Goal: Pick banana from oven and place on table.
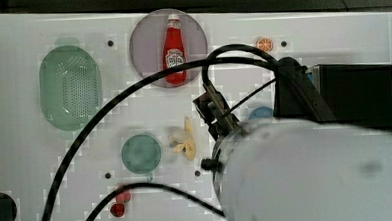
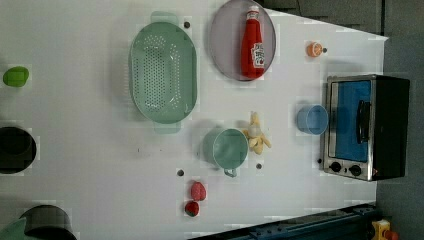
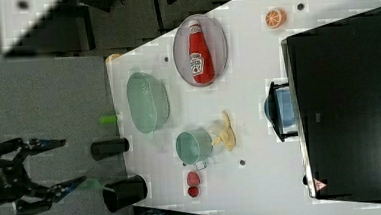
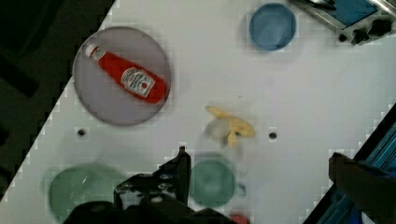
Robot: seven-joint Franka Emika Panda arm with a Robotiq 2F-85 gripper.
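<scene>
The pale yellow banana [image 1: 185, 139] [image 2: 256, 135] [image 3: 224, 132] [image 4: 229, 128] lies on the white table [image 2: 100, 165], its peel strips splayed, right beside a teal cup [image 2: 227, 148]. The black and silver oven [image 2: 357, 127] [image 1: 356, 96] [image 3: 348, 103] stands at the left view's right with its blue glass door closed. My gripper [image 4: 259, 163] hangs high above the table, open, with nothing between its fingers [image 4: 183, 163]. The banana sits free a little beyond them. In the top view my arm [image 1: 306, 170] covers the lower right.
A blue cup stands between banana and oven. A green colander [image 2: 162, 72], a ketchup bottle [image 2: 252, 42] on a grey plate [image 2: 220, 45], an orange slice [image 2: 314, 49] and two strawberries [image 2: 197, 191] are spread around. Black cups [image 2: 15, 149] stand at the left view's left.
</scene>
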